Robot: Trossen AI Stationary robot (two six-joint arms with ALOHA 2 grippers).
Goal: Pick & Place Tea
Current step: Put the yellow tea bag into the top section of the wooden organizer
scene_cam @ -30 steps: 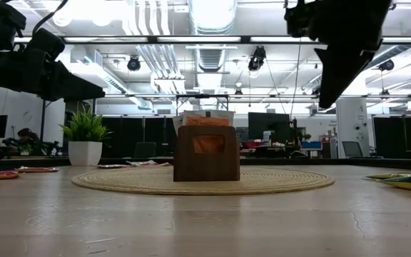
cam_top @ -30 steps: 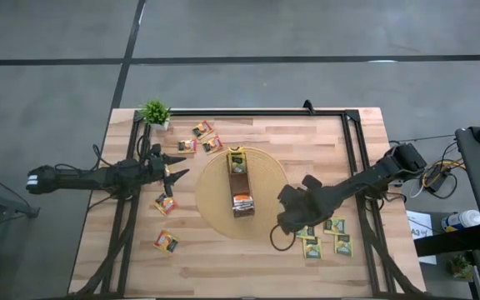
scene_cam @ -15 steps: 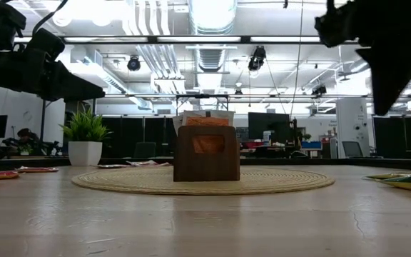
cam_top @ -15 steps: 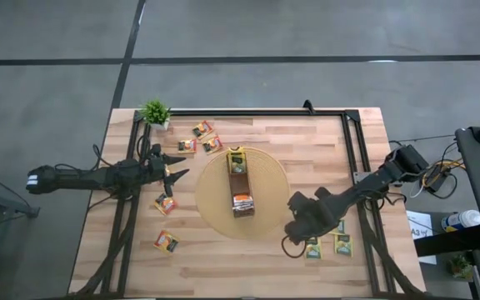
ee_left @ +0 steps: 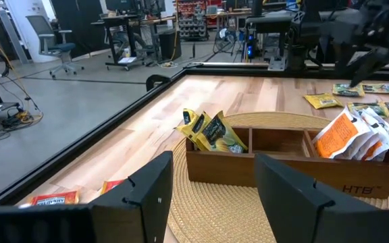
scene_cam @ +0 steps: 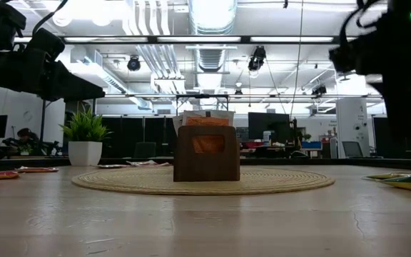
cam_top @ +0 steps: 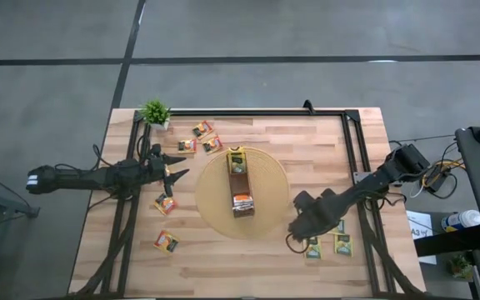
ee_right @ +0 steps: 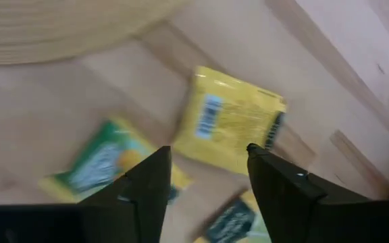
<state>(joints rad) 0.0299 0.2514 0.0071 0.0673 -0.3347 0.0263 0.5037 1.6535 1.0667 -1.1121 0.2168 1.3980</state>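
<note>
the right gripper (ee_right: 204, 196) hangs with fingers apart and empty, directly over a yellow sachet (ee_right: 231, 121) lying flat just beyond its tips, a green sachet (ee_right: 103, 162) beside it. the woven mat's (cam_top: 269, 179) edge is close. the left gripper (cam_top: 172, 175) waits spread, farther off.
</note>
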